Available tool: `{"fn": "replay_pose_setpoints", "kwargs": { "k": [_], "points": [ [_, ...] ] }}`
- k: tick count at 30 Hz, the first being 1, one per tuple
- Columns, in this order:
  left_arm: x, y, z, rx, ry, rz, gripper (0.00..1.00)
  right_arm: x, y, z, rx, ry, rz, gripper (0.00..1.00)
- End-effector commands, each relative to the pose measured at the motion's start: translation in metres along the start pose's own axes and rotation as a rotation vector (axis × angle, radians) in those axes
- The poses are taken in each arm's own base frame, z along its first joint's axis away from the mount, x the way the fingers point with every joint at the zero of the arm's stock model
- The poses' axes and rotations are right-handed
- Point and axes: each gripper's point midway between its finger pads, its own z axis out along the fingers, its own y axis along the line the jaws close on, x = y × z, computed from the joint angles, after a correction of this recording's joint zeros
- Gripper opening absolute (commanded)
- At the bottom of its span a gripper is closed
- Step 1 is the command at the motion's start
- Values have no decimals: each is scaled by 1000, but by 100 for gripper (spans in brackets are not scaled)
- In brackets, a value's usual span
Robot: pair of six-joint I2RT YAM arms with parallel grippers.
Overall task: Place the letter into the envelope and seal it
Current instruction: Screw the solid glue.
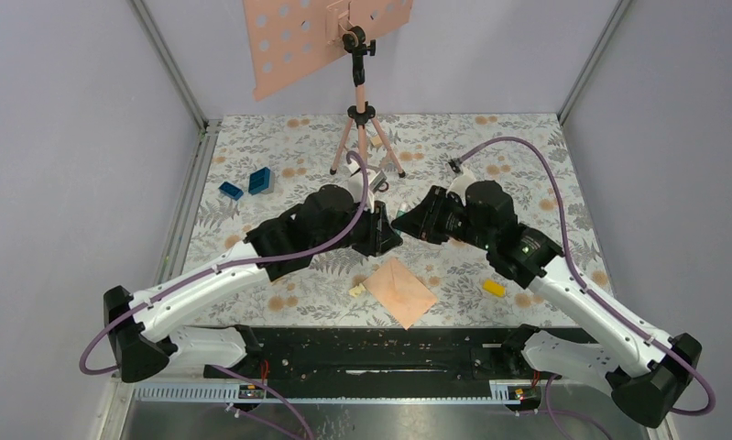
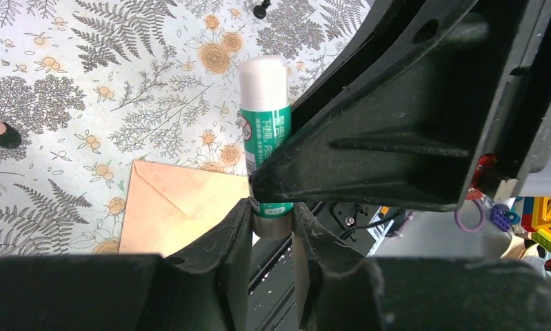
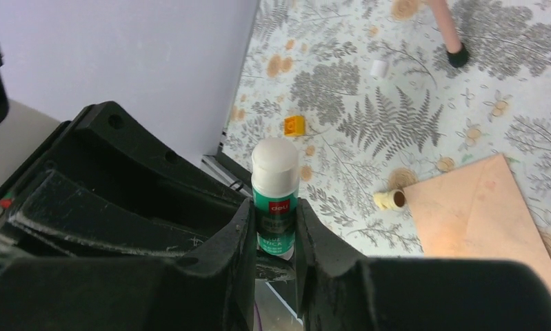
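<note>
The peach-pink envelope (image 1: 400,291) (image 2: 169,207) (image 3: 479,214) lies flat near the table's front edge, its diagonal folds facing up. The letter is out of view. Both grippers meet in the air just behind the envelope, on one green glue stick (image 2: 265,117) (image 3: 275,186) with a white cap. My right gripper (image 3: 274,214) (image 1: 408,223) is shut on the stick's green body. My left gripper (image 2: 272,214) (image 1: 385,229) has a finger against each side of the stick's silver base, under the right gripper's finger.
A pink tripod (image 1: 362,119) carrying a perforated pink plate (image 1: 307,37) stands at the back centre. Two blue blocks (image 1: 259,180) lie at the back left. A yellow block (image 1: 494,287) and a small cream tube (image 1: 356,290) flank the envelope.
</note>
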Motion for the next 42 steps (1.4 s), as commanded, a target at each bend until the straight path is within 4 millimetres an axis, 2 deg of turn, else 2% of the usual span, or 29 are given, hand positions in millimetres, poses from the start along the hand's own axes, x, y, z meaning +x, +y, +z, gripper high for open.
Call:
{"fn": "replay_pose_setpoints", "kwargs": {
  "k": [1,7,16,23,26,28,29,31,33,34,37,42],
  "points": [
    [-39,-29,-26,118,-153,1,0,-2,38,-11,-254,-65,-78,0],
    [-46,-54,-55,332,-194,-13,0,4,62,-28,-501,-129,-166,0],
    [-68,-89,-101,666,-271,-37,0,21,97,-50,-769,-57,-178,0],
    [-68,-106,-118,834,-242,-56,0,27,116,-71,-879,-9,-216,0],
    [-71,-107,-120,847,-249,-65,0,29,119,-76,-891,6,-227,0],
    [-73,-101,-114,799,-252,-92,0,28,119,-76,-880,8,-230,0],
    [-74,-98,-112,782,-251,-96,0,28,119,-76,-871,8,-231,2],
    [-72,-94,-108,752,-245,-106,0,26,118,-75,-850,2,-234,30],
    [-72,-91,-105,733,-238,-116,0,22,119,-76,-833,-18,-244,51],
    [-71,-90,-103,725,-231,-121,0,19,120,-77,-828,-32,-253,57],
    [-69,-86,-98,695,-214,-135,0,14,125,-82,-824,-60,-296,63],
    [-68,-85,-95,696,-205,-133,0,2,130,-86,-787,-112,-339,65]
  ]
}}
